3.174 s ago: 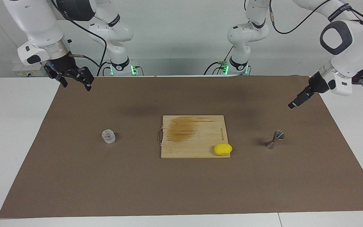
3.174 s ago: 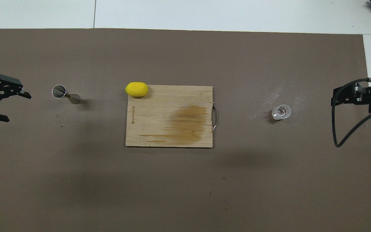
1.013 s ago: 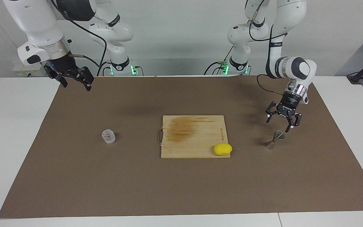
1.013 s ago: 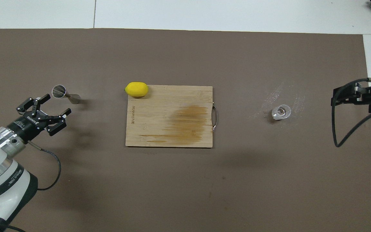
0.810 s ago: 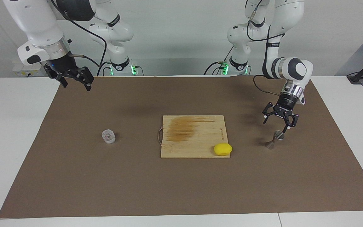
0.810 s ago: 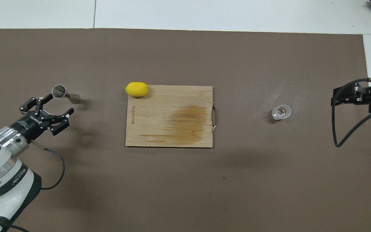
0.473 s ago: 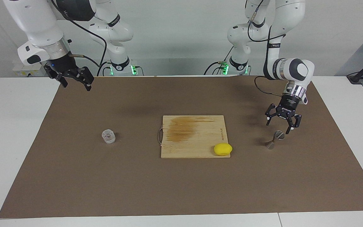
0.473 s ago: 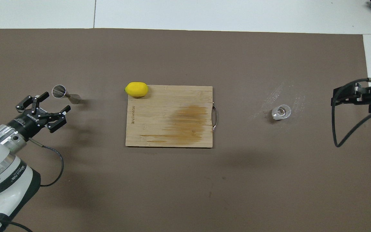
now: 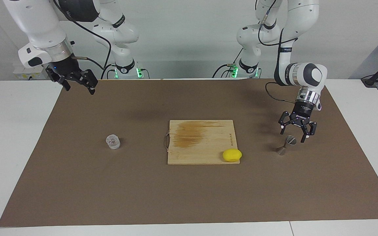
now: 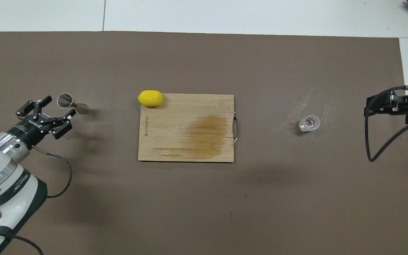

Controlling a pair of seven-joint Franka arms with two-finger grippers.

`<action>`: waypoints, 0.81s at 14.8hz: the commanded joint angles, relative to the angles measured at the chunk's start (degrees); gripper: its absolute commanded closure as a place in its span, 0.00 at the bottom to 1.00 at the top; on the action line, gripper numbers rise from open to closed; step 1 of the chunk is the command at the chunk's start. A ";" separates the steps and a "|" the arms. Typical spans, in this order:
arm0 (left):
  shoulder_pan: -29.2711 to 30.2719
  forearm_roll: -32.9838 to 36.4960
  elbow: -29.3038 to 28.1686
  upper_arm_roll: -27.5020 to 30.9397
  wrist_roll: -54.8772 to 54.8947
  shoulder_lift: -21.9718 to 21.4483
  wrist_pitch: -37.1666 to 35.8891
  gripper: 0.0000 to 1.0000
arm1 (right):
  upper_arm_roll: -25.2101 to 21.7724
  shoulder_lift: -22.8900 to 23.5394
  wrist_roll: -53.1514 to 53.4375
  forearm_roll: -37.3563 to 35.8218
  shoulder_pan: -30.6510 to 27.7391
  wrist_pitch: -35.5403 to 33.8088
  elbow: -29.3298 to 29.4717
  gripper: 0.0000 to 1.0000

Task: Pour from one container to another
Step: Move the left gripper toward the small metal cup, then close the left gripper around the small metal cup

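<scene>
The clear glass tumbler (image 9: 113, 142) (image 10: 309, 123) stands on the brown mat toward the right arm's end of the table, untouched. The steel hourglass jigger (image 9: 285, 146) (image 10: 70, 103) stands upright toward the left arm's end. My left gripper (image 9: 292, 137) (image 10: 61, 105) points nearly sideways, open, just beside the jigger's upper cup. Its fingertips stand just short of the rim without touching it. My right gripper (image 9: 80, 89) (image 10: 368, 106) waits open and empty in the air over the mat's edge at the right arm's end.
A wooden cutting board (image 9: 202, 131) (image 10: 186, 117) with a brown stain lies mid-mat, between the two containers. A yellow lemon (image 9: 232, 155) (image 10: 150, 98) rests at its corner toward the jigger. White smears (image 10: 313, 102) mark the mat by the tumbler.
My left gripper has come in from beside the table and sunk well down beside the jigger, staying open. The right arm, tumbler and jigger have not moved.
</scene>
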 commanded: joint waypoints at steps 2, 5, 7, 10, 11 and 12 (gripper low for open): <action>-1.52 -1.86 2.00 0.44 1.11 1.16 2.10 0.05 | 0.27 -0.46 -1.06 0.76 -0.66 -0.54 -0.39 0.00; -2.22 -1.94 3.06 0.35 1.11 2.13 3.86 0.07 | 0.27 -0.46 -0.97 0.76 -0.66 -0.54 -0.39 0.00; -2.83 -2.82 3.41 0.35 1.02 2.21 4.56 0.09 | 0.27 -0.46 -1.06 0.76 -0.66 -0.54 -0.39 0.00; -3.37 -3.18 3.67 0.35 1.02 2.74 5.18 0.13 | 0.27 -0.46 -1.06 0.76 -0.66 -0.54 -0.39 0.00; -3.28 -3.18 3.67 0.44 0.93 2.74 5.18 0.14 | 0.19 -0.46 -1.06 0.76 -0.66 -0.54 -0.39 0.00; -3.19 -3.18 3.67 0.44 0.93 2.74 5.09 0.15 | 0.27 -0.46 -1.06 0.76 -0.66 -0.54 -0.39 0.00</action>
